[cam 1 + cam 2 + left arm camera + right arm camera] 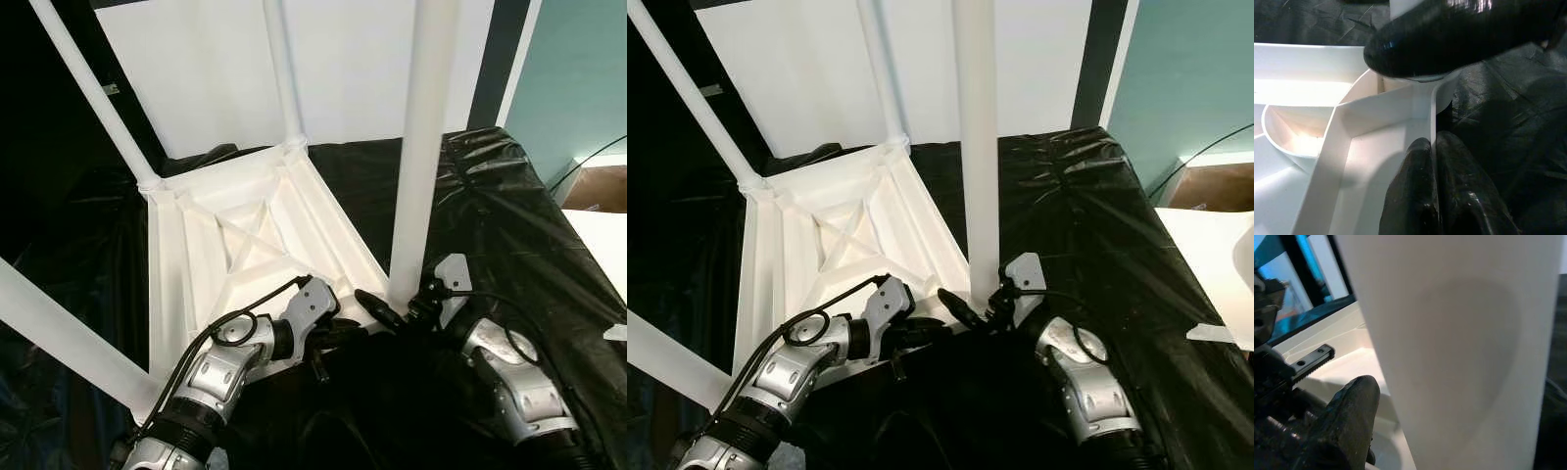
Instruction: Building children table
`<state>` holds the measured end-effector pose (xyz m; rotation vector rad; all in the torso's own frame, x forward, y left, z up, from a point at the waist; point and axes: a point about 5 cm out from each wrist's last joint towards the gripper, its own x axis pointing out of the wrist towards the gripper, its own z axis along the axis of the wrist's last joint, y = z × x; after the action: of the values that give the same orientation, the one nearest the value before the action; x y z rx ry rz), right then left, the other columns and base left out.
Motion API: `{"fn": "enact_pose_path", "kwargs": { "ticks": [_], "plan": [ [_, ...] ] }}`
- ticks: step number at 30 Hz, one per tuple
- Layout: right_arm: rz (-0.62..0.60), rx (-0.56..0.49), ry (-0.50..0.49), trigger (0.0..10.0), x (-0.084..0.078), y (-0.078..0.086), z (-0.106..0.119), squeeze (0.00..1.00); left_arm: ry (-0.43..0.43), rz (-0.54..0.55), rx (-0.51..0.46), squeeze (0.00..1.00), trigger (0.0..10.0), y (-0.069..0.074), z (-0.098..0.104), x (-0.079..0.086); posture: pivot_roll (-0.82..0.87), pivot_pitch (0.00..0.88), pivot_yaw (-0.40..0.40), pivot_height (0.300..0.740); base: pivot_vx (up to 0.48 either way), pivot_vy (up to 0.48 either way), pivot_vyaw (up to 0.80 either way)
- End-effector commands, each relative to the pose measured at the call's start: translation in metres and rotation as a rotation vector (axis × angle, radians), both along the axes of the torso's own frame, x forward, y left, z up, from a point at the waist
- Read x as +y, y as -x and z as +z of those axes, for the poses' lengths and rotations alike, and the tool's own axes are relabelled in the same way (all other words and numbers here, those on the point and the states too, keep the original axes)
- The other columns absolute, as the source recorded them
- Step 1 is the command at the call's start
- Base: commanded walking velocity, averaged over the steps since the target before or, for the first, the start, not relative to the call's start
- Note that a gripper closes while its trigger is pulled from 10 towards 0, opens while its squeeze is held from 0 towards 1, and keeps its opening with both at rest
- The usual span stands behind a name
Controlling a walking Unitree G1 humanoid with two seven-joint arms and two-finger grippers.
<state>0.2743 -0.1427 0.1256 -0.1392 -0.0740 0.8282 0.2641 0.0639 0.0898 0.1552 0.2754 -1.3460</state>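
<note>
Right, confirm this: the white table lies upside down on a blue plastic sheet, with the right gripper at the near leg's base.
Wrong on one count: the plastic sheet is black, as the left eye view shows. The white table does lie upside down, the right gripper at the near leg.

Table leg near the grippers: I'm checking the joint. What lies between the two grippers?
In the left eye view, the foot of the upright white leg in the tabletop's corner lies between left gripper and right gripper.
</note>
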Motion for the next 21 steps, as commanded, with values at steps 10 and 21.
{"fn": "enact_pose_path", "kwargs": {
  "ticks": [10,21],
  "plan": [
    [0.083,0.086,-0.031,0.0,0.000,0.011,-0.006,0.00,-0.002,-0.009,0.197,0.00,10.0,0.024,-0.038,-0.001,-0.01,0.000,0.043,0.740,0.000,0.000,0.00],
    [-0.419,-0.115,-0.225,0.0,0.005,0.007,-0.006,0.00,-0.003,-0.024,0.209,0.00,10.0,0.028,-0.040,-0.004,-0.02,0.000,0.048,0.740,0.000,0.000,0.00]
  ]
}}
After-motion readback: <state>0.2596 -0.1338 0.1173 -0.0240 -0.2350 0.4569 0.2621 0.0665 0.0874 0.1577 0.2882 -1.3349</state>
